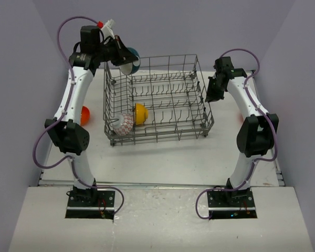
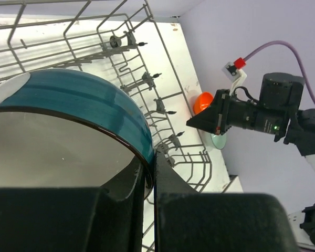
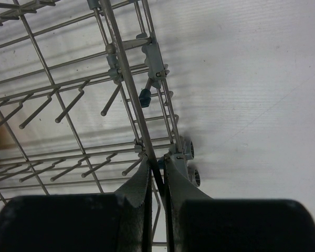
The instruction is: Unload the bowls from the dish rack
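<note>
Only the left wrist view caught an orange bowl point(image 2: 202, 102) and a pale bowl point(image 2: 219, 140) on the table beyond the dish rack point(image 1: 163, 134), whose long axis ran left to right. The left gripper point(image 1: 123, 56) was clamped on a teal bowl point(image 1: 132, 58), which was tipped mouth-nearward above the rack's far-left corner. The right gripper point(image 3: 157, 173) pinched the rack's right rim wire. Inside the rack sat one yellow bowl point(image 1: 140, 113) and one red-patterned bowl point(image 1: 124, 124). A second orange bowl point(image 1: 85, 114) lay on the table to the left.

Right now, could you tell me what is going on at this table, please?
The left gripper is shut on the rim of a teal bowl, holding it in the air above the far left corner of the dish rack. The right gripper is clamped on a wire of the rack's right side. A yellow bowl and a white red-patterned bowl sit in the rack; an orange bowl lies on the table to its left.
</note>
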